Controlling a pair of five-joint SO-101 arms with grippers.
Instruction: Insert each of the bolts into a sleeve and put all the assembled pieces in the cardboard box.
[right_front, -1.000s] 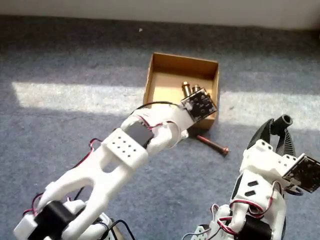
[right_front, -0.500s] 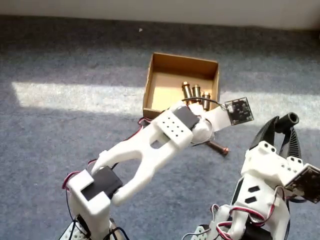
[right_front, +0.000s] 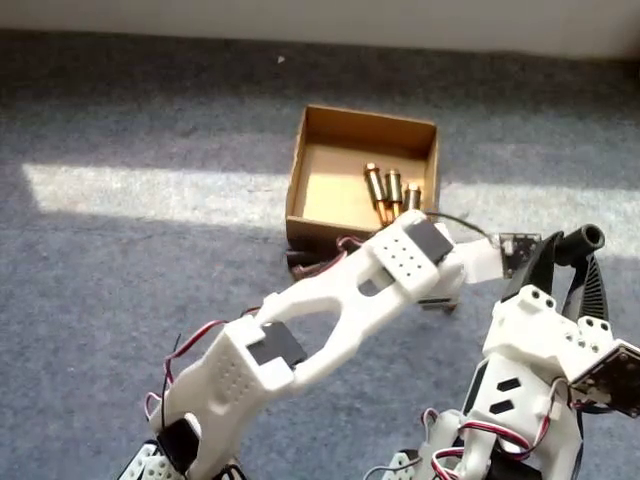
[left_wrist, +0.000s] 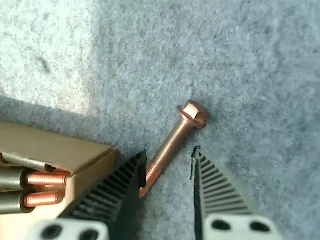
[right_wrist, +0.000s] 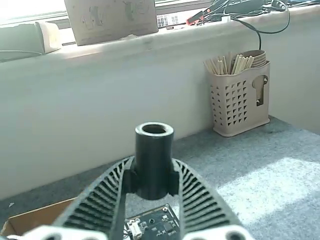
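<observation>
Left gripper (left_wrist: 169, 156) is hanging low over the grey carpet (left_wrist: 250, 75), jaws standing partly apart, nothing clamped. The loose copper bolt (left_wrist: 176, 135) is lying flat on the carpet just beside the cardboard box (left_wrist: 65, 150). Its threaded end is sitting between the fingers, close against one, with the hex head pointing out past the tips. Right gripper (right_wrist: 153, 170) is clamping a black sleeve (right_wrist: 154, 145), held upright. Three assembled pieces (right_front: 392, 190) are lying side by side in the box.

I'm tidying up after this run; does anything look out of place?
One bare bolt lies on the carpet just outside the cardboard box, by its corner, its threaded end within the open left gripper. Nothing looks spilled or damaged.
</observation>
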